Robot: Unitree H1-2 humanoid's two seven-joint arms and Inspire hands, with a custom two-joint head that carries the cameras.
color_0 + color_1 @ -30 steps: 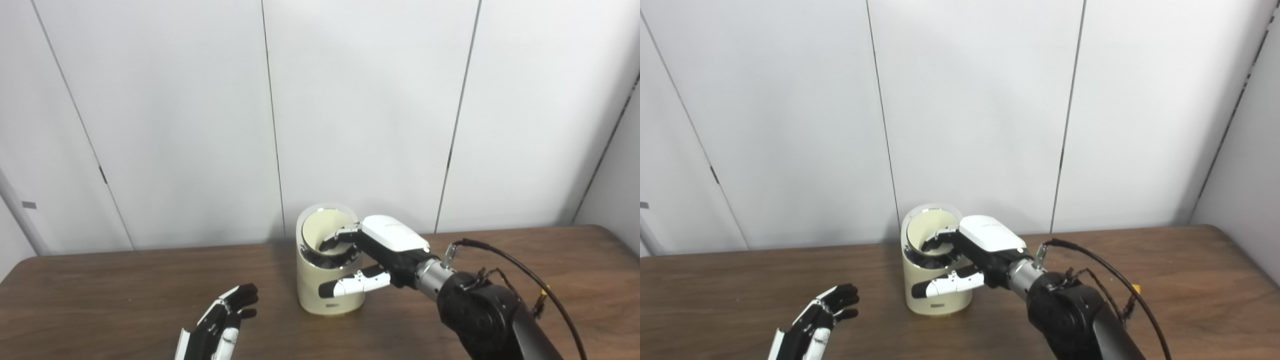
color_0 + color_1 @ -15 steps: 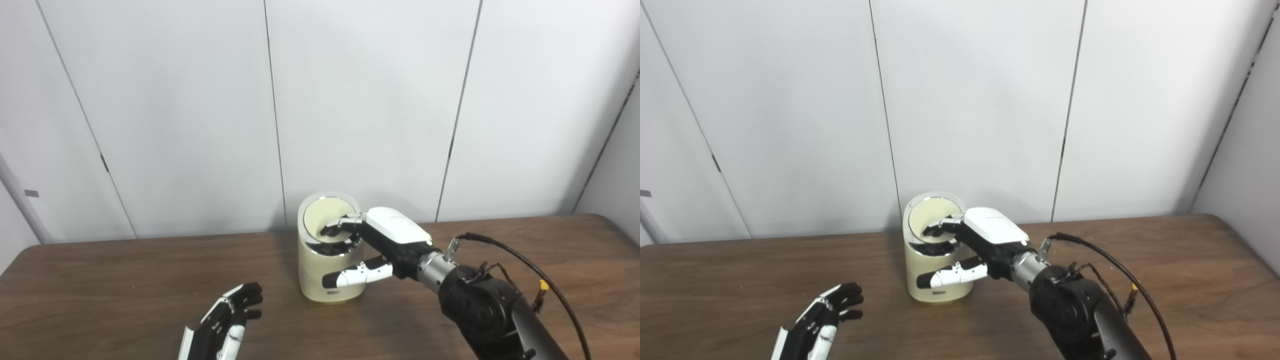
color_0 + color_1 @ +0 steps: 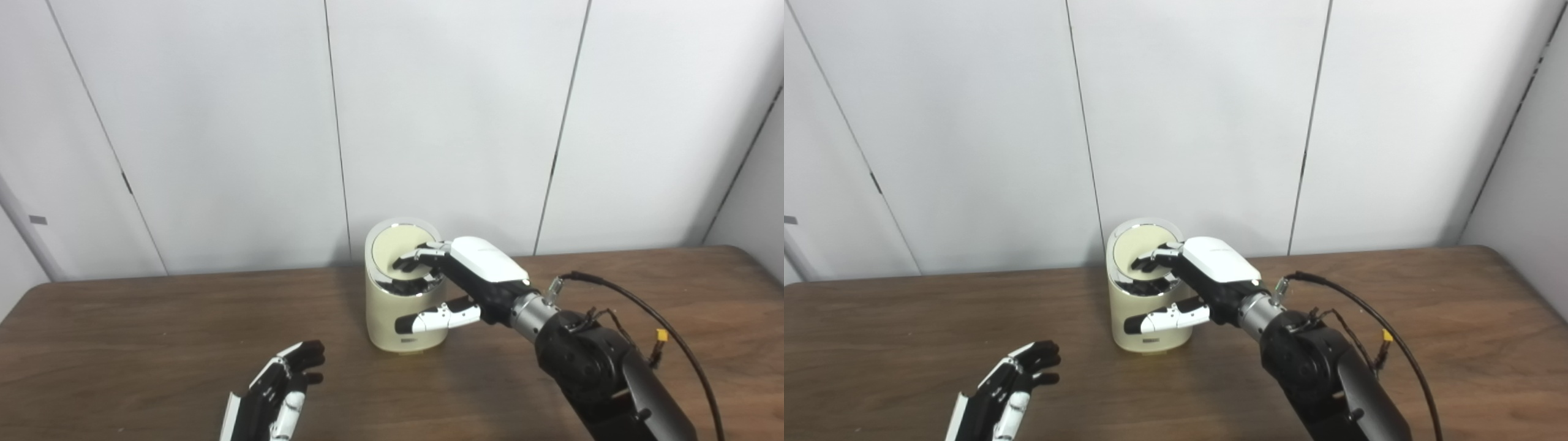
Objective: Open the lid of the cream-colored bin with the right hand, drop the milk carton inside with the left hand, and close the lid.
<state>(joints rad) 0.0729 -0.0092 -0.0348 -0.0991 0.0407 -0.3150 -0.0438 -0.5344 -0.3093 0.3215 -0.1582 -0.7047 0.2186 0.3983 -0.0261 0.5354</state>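
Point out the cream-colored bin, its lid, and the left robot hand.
cream-colored cylindrical bin (image 3: 383,318): left eye view, front wall.
round cream lid (image 3: 395,248): left eye view, lid face.
left robot hand (image 3: 1007,383): right eye view, back of hand.

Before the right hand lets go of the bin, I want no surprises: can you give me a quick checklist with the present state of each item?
1. Lid fully down on the bin: not ok, a dark gap shows under its near edge.
2. Right hand on the lid: ok, fingers rest on top, thumb lies against the bin's front.
3. Milk carton inside the bin: cannot tell, no carton is in sight.
4. Left hand free: ok, open and holding nothing, apart from the bin.
5. Bin upright on the table: ok.
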